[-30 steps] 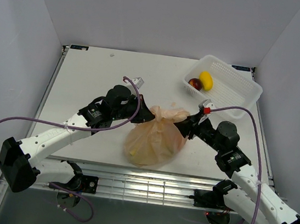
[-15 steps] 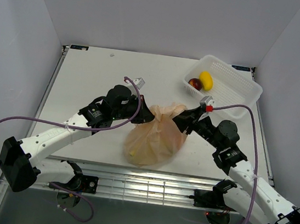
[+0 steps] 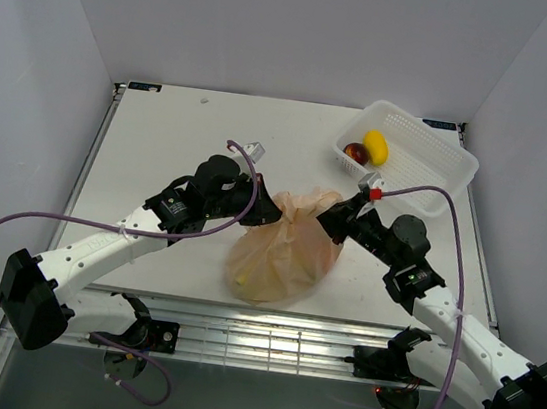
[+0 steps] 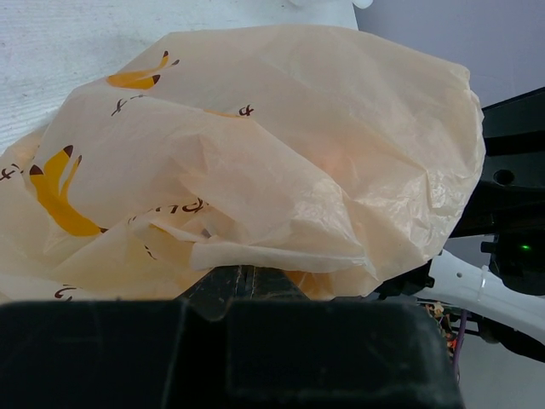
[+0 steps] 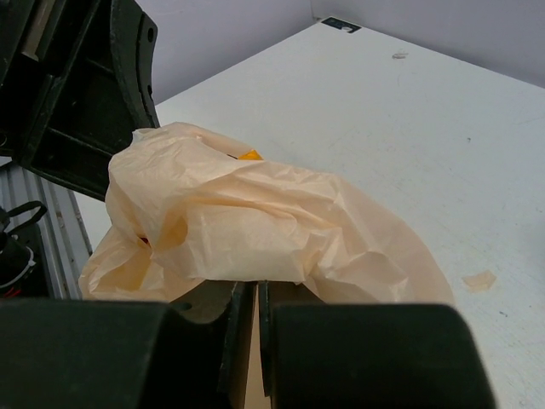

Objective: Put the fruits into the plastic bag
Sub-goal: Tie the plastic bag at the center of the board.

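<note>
The plastic bag (image 3: 283, 248), peach-orange with printed bananas, is held up over the table's near middle. My left gripper (image 3: 271, 207) is shut on its left upper edge, and the film bunches over the closed jaws (image 4: 241, 277) in the left wrist view. My right gripper (image 3: 331, 222) is shut on the bag's right upper edge, with thin film (image 5: 255, 213) pinched between the nearly touching fingers (image 5: 258, 294). Two fruits lie in the white basket: a dark-red one (image 3: 356, 153) and a yellow one (image 3: 375, 145). What the bag holds is hidden by its folds.
The white lattice basket (image 3: 433, 145) stands at the back right corner of the white table (image 3: 181, 142). Grey walls close in on three sides. The right arm's black links (image 4: 511, 170) show beyond the bag in the left wrist view.
My right gripper moved left up to the bag and shut on its right edge. The left gripper kept its hold and did not move.
</note>
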